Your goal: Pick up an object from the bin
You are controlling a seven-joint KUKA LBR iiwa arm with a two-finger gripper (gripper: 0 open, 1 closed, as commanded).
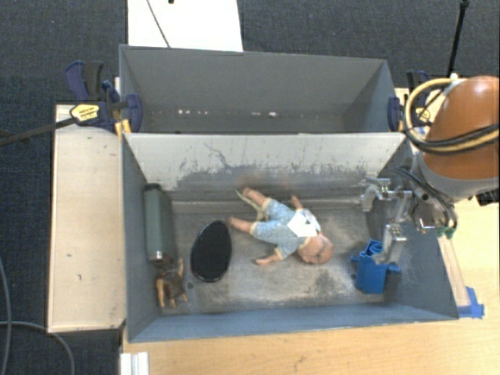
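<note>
At the right end of the grey metal bin (258, 92), the pincer (387, 255) is seen lowered onto a small blue plastic toy (367, 276) near the front wall. Whether it is released or clenched cannot be told. A baby doll in pale blue clothes (285, 229) is sprawled mid-bin, while a black oval pad (211, 251), a grey-green cylinder (156, 223) and a small brown figure (169, 284) are gathered at the left.

Bin (258, 92) holds doll (285, 229), black oval (211, 251), cylinder (156, 223), blue block (370, 273).
</note>
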